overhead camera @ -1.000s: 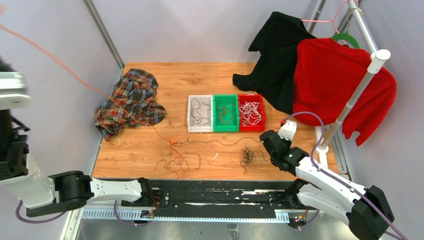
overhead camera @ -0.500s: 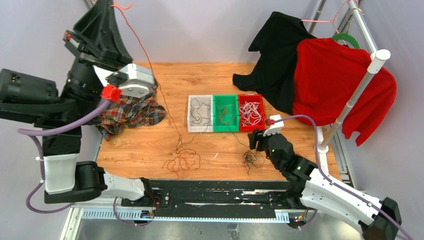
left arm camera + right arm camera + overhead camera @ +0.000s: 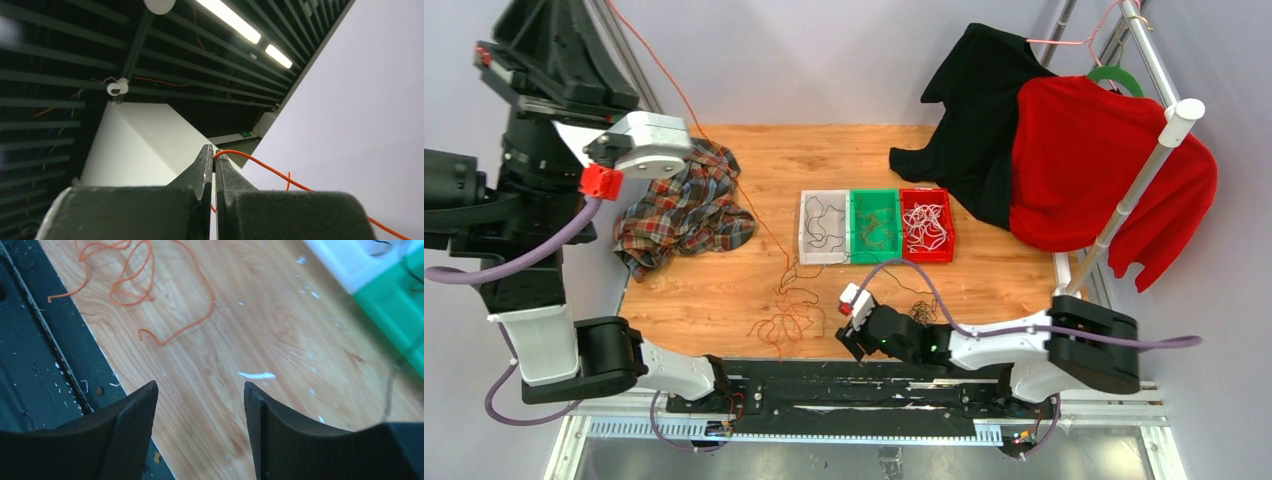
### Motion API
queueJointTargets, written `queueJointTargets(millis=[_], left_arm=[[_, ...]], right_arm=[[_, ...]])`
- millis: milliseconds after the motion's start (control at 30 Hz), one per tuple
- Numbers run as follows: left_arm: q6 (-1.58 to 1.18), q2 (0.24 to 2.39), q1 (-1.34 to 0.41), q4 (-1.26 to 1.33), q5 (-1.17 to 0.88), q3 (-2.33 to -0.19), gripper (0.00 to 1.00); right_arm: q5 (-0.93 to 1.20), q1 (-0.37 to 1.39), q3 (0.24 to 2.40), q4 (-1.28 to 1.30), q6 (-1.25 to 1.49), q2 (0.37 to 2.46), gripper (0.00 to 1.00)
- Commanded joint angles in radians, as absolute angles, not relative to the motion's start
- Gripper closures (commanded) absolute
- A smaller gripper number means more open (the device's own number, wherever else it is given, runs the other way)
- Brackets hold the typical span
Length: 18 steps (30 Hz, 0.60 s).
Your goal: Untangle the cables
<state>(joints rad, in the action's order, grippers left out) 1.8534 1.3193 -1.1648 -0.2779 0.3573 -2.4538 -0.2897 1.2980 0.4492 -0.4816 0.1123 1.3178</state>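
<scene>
pinching orange cable [image 3: 270, 169] aloft, left gripper [image 3: 213, 154]; right gripper [image 3: 200, 390] agape at table [image 3: 280, 330] edge

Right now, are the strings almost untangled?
Not yet. Some cables already lie sorted in the white bin, green bin and red bin. The left gripper pinches one orange cable, lifted high. An orange-and-black tangle lies on the table, and the right gripper hangs open beside it.

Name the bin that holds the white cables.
The red bin, rightmost in the row. The white bin holds black cables, the green bin brownish ones.
</scene>
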Motion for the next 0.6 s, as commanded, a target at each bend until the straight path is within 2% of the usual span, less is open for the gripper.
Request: queueJointTargets(millis=[0, 333, 533, 567], left_arm=[[1.949, 1.312, -1.173, -0.250, 0.353, -2.484, 0.99], [1.977, 1.280, -1.172, -0.257, 0.387, -2.463, 0.99], [1.994, 1.276, -1.172, -0.260, 0.386, -2.463, 0.99], [1.993, 1.275, -1.172, -0.262, 0.387, -2.461, 0.99]], right_arm=[[-0.181, 1.328, 0.538, -0.691, 0.083, 1.464, 0.36], [-0.082, 1.353, 0.644, -0.748, 0.026, 1.674, 0.36], [-0.152, 1.351, 0.653, -0.770, 0.009, 1.764, 0.44], [-0.169, 1.350, 0.650, -0.779, 0.010, 1.775, 0.49]])
